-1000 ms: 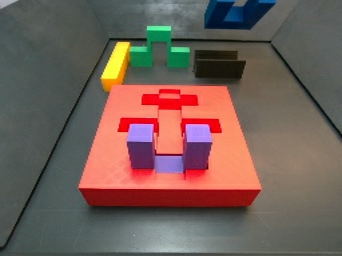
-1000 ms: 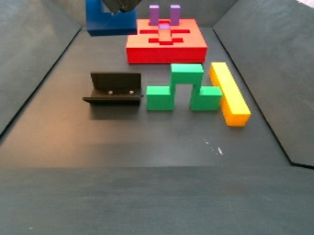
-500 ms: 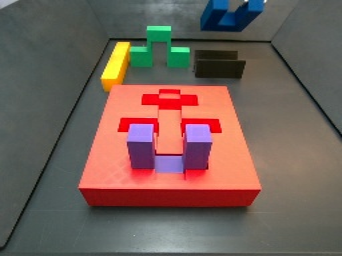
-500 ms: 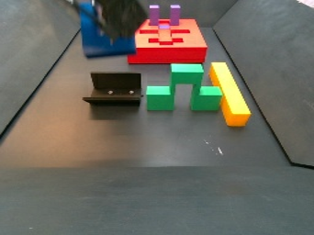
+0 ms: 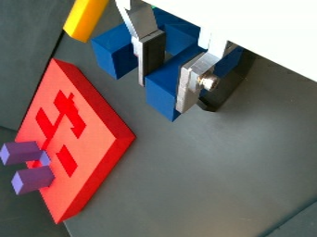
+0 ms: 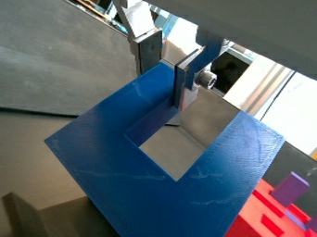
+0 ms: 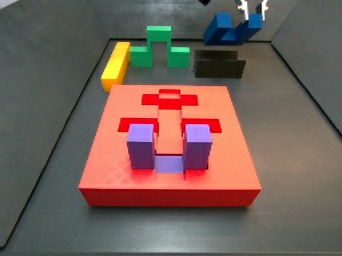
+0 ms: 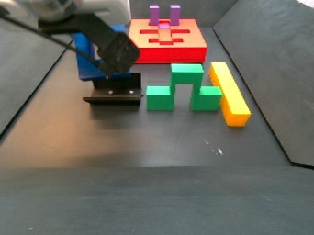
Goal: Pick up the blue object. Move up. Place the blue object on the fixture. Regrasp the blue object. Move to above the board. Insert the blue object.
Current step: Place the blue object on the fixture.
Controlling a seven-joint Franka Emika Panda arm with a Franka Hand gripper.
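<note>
My gripper [image 5: 168,90] is shut on one prong of the blue object [image 5: 117,50], a dark blue U-shaped block. In both side views the blue object [image 7: 225,30] [image 8: 86,55] hangs tilted just above the fixture [image 7: 221,66] [image 8: 113,93], a low black bracket on the floor, with a small gap showing between them in only one of the views. The gripper [image 7: 251,10] [image 8: 119,51] holds the block from above. In a wrist view the blue object [image 6: 173,180] fills most of the picture below the gripper [image 6: 170,79]. The red board [image 7: 167,150] [image 8: 166,42] [image 5: 74,130] lies apart from the fixture.
A purple U-shaped block [image 7: 170,148] [image 8: 163,14] [image 5: 28,162] stands in the board. A green stepped block [image 7: 163,45] [image 8: 185,87] and a yellow bar [image 7: 116,65] [image 8: 229,92] lie beside the fixture. Dark walls enclose the floor.
The gripper has come down with the blue object, from high above the floor to just over the fixture, and the block has tilted on the way.
</note>
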